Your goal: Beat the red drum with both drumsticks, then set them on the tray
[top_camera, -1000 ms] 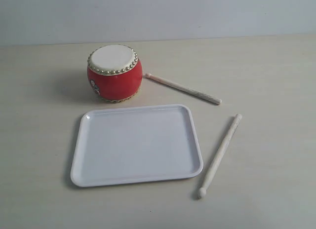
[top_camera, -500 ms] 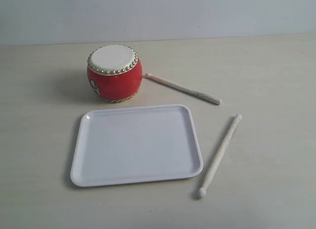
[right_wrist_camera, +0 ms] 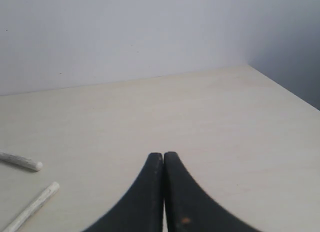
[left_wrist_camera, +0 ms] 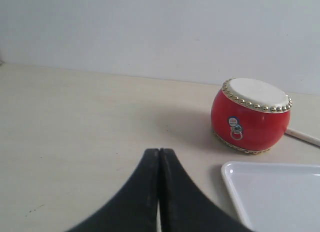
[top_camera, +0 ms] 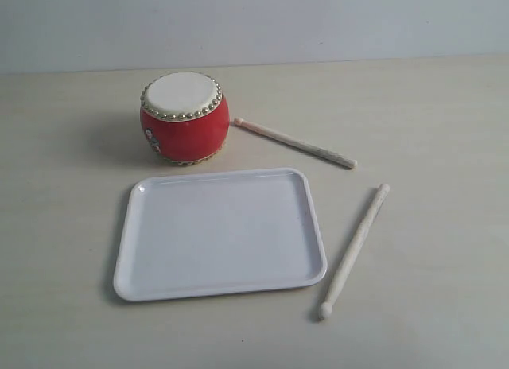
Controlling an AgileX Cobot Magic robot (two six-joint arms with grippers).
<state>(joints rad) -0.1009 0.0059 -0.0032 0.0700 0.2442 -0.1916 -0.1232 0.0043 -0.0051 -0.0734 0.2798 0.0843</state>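
Drumsticks (top_camera: 354,248): loose on the counter (top_camera: 445,114) toward its right edge; likely light, stiff, roll-prone; pinch mid-shaft.
Left jaws: pressed together, empty.
Right jaws: pressed together, empty.

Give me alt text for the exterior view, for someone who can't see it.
A red drum with a cream top stands upright on a pale table, behind an empty white tray. One wooden drumstick lies with an end close to the drum's right side; a second drumstick lies beside the tray's right edge.
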